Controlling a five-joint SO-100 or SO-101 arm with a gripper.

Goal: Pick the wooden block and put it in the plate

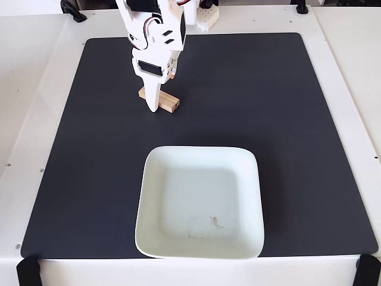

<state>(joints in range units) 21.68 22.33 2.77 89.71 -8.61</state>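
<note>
The wooden block (pixel 171 102) lies on the black mat (pixel 286 119) at the upper left, tan and slanted, its middle hidden behind my arm. My gripper (pixel 162 92) hangs right over it, open: the long white finger (pixel 153 101) crosses in front of the block's middle and the short orange-tipped finger (pixel 171 75) stands behind it. Whether either finger touches the wood I cannot tell. The plate (pixel 202 151), pale mint-white and square with a raised rim, sits nearer the front edge, well apart from the block, with nothing in it.
The mat covers most of a white table (pixel 351 71). Black clamps (pixel 25 269) sit at the front corners. The arm's base and a white textured object (pixel 207 16) stand at the back edge.
</note>
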